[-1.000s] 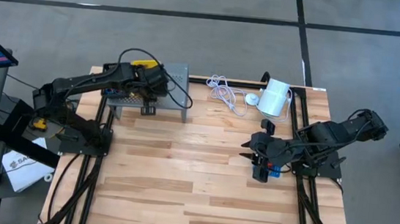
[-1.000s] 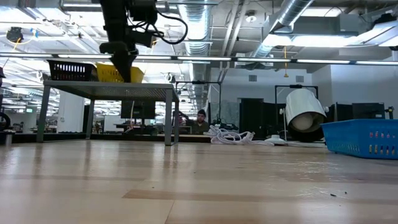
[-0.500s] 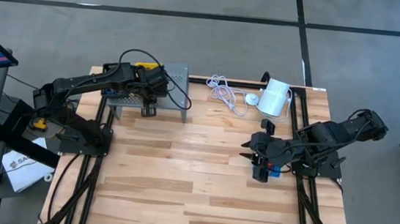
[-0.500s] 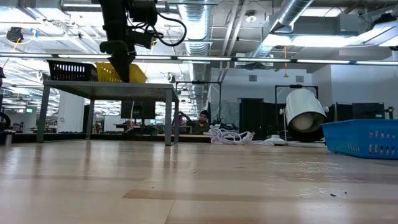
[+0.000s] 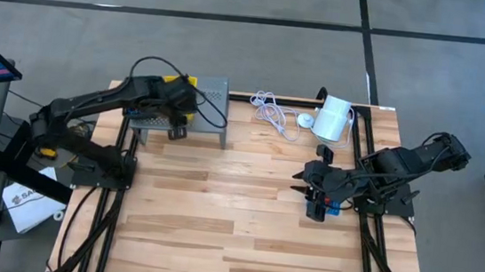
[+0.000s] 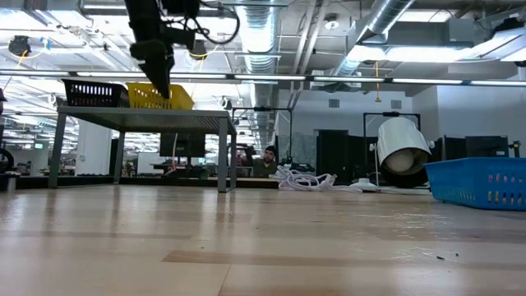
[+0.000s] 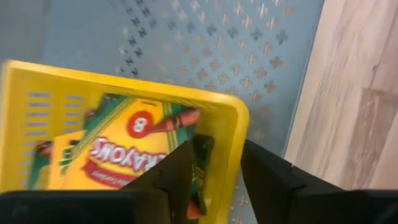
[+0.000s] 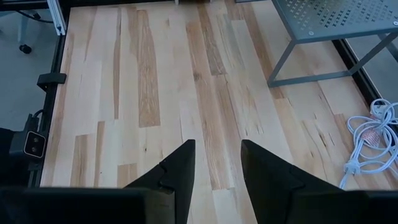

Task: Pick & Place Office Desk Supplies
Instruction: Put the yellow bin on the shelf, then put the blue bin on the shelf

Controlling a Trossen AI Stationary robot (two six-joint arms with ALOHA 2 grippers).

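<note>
A yellow bin [image 7: 124, 87] stands on the grey perforated stand [image 5: 214, 93] at the table's far left, next to a black bin [image 6: 94, 92]. Yellow-green crayon boxes [image 7: 124, 146] lie in the yellow bin. My left gripper [image 7: 214, 174] hangs open just over it [image 6: 158, 78]. Its fingers stand on either side of the bin's corner wall [image 7: 231, 134] and of one crayon box on edge [image 7: 201, 163]. My right gripper [image 8: 214, 168] waits open above the bare table by the blue bin [image 6: 481, 182], nothing between its fingers. No rubber bands show.
A white cable [image 5: 271, 112] and a white cylinder [image 5: 333, 118] lie at the table's far edge, right of the stand. The blue bin [image 5: 332, 209] sits at the table's right side under my right arm. Bare wood spans the middle and near side.
My left gripper has risen a little above the yellow bin. The yellow bin, tilted a second ago, sits level on the stand now. My right arm has kept still.
</note>
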